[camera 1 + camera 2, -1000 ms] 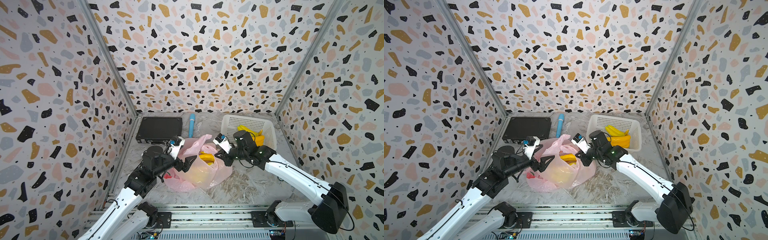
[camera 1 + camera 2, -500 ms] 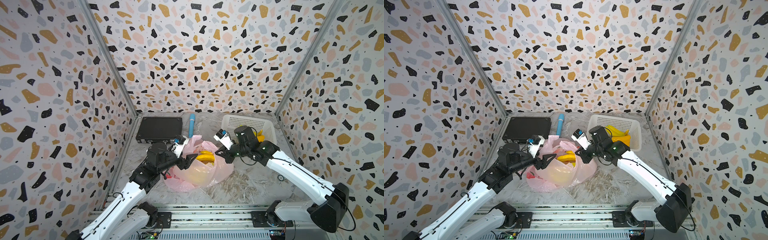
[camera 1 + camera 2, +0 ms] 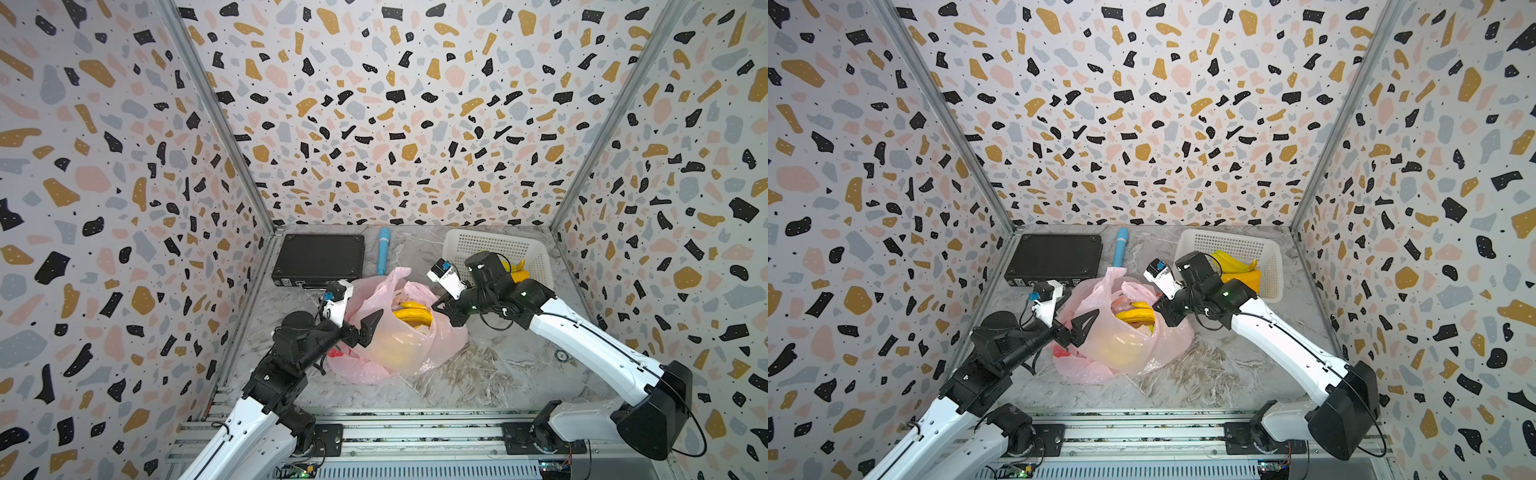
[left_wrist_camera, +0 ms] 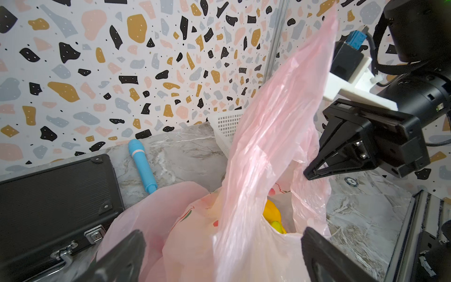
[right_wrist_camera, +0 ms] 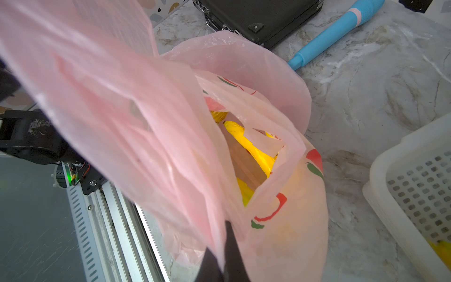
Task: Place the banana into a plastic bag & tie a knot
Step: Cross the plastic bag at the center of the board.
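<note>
Your right end effector [image 5: 227, 234] is clamping an edge of the pink plastic bag [image 3: 399, 353], which is sitting on the surface [image 3: 478, 382] with the banana [image 3: 411, 316] lying inside. Your left end effector [image 3: 360, 328] is gaping wide at the opposite side, holding nothing. A one-sided pull now is risking tipping the bag and spilling the banana.

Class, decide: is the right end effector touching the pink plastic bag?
Touching. In the right wrist view the right end effector is shut on the plastic bag.

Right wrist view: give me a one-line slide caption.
Right gripper pinches a handle of the pink plastic bag, yellow bananas visible through its open mouth.
</note>
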Tool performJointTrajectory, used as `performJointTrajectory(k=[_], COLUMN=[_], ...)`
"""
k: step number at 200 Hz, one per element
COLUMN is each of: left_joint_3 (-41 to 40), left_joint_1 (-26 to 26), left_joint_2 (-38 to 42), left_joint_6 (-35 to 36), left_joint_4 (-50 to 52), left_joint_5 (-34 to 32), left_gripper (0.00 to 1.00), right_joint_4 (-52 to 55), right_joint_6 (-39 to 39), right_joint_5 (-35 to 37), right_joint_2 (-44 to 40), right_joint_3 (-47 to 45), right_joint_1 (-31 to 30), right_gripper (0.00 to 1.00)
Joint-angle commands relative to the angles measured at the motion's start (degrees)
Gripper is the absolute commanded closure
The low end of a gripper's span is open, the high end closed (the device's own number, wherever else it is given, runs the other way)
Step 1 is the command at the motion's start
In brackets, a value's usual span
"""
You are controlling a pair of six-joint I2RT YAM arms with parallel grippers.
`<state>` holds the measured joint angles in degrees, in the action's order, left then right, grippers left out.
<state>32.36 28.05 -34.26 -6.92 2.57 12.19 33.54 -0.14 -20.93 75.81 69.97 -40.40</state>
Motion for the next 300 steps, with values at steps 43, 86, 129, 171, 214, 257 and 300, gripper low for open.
performJointTrajectory(k=[43,86,129,171,214,257,300], left_joint_3=[1.6,3.7,11.4,17.5,17.3,17.2,16.2], left_joint_1=[0.2,0.2,0.2,0.2,0.3,0.3,0.3], left_joint_2=[-6.2,-10.2,-15.3,-22.7,-23.8,-23.6,-23.1], left_joint_6=[0.8,1.3,5.0,7.9,9.8,10.6,10.7], left_joint_4=[-7.9,-8.8,2.8,13.0,12.7,11.1,9.7], left_joint_5=[3.4,4.8,9.0,15.8,18.1,19.8,20.9], left_gripper=[0.26,0.91,1.00,1.00,1.00,0.96,0.83], right_joint_4=[1.8,1.9,-2.8,-4.9,-1.1,0.4,0.9], right_joint_6=[0.8,0.5,-1.5,-5.5,-6.8,-6.5,-6.3], right_joint_5=[1.0,0.7,0.7,-0.6,0.7,0.5,0.5], right_joint_2=[-0.7,-1.0,-4.3,-7.8,-4.1,-0.7,2.4], right_joint_3=[3.0,3.3,-0.7,-3.1,0.7,4.3,6.2], right_joint_1=[-0.2,-0.2,-0.6,-2.0,-2.7,-3.3,-4.4], right_gripper=[1.00,1.00,1.00,1.00,1.00,1.00,1.00])
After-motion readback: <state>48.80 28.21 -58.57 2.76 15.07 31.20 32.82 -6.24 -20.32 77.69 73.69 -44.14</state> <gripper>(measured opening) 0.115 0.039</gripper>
